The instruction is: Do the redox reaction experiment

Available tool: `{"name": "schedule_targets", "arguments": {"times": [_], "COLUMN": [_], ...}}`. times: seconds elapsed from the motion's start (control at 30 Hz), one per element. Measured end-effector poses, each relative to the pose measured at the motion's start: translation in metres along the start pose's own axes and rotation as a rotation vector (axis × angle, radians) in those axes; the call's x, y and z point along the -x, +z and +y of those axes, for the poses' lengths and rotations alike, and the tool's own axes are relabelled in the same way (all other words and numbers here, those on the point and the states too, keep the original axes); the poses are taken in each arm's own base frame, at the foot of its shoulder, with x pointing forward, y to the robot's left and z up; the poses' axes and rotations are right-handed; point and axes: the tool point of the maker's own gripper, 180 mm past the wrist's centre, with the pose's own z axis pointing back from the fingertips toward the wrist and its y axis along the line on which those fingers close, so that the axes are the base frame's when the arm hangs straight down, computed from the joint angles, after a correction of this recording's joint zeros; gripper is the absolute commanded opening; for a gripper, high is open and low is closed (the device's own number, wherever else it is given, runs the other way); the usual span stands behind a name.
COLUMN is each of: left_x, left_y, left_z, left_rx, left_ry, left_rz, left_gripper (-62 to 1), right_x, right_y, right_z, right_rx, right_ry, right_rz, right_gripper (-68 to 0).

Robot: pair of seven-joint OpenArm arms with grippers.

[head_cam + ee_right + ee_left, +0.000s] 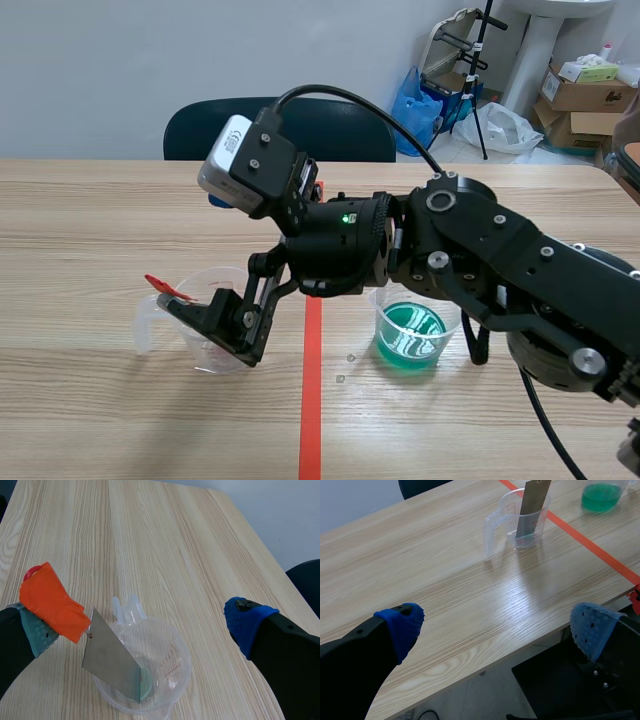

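The left claw [496,625] hangs spread wide just off the table's [445,595] near edge, with nothing between its dotted blue pads. The scene view does not show this claw at all.

Ahead of it stands a clear plastic measuring jug [512,522] with a moulded handle and a pouring lip. A flat, dull grey metal strip [532,505] leans inside it, its lower end in the bottom of the jug. From the right wrist view the strip [110,665] is tilted, and a crumpled tab of orange tape [52,602] is stuck to its upper end. The left wrist view cuts that tab off. Thin red graduation lines run down the jug's [155,680] inner wall, but they are too small to read.

The right claw [140,620] is over the jug, reached in past the red tape line. Its fingers are spread far apart, one pad grey-green and one blue. The orange tab lies against the grey-green pad; nothing is pinched.

Right of the line, a clear round beaker [410,335] holds bright green liquid, well apart from the jug [195,335].
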Motion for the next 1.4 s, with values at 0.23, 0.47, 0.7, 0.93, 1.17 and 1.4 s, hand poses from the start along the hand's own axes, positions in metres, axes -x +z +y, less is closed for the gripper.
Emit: {"name": "schedule_targets", "arguments": {"times": [0.23,0.47,0.7,0.93,1.17,1.4], "left_x": [0.0,0.0,0.0,0.0,0.0,0.0], "left_y": [0.0,0.0,0.0,0.0,0.0,0.0], "left_z": [0.0,0.0,0.0,0.0,0.0,0.0], "left_rx": [0.0,0.0,0.0,0.0,0.0,-0.001], "left_ry": [0.0,0.0,0.0,0.0,0.0,0.0], "left_rz": [0.0,0.0,0.0,0.0,0.0,-0.001], "left_gripper": [1.4,1.4,1.4,1.4,1.4,1.4], "right_x": [0.001,0.014,0.004,-0.015,-0.029,-0.041], "right_y": [0.0,0.001,0.01,0.025,0.045,0.08], "right_z": [0.002,0.021,0.033,0.035,0.031,0.0], "right_rx": [-0.001,-0.015,-0.021,-0.007,0.053,0.195], "right_ry": [-0.006,-0.06,-0.061,0.003,-0.024,-0.03], "right_rz": [0.001,0.016,-0.035,-0.066,-0.103,-0.121], "right_gripper": [0.4,0.4,0.4,0.4,0.4,0.4]}}
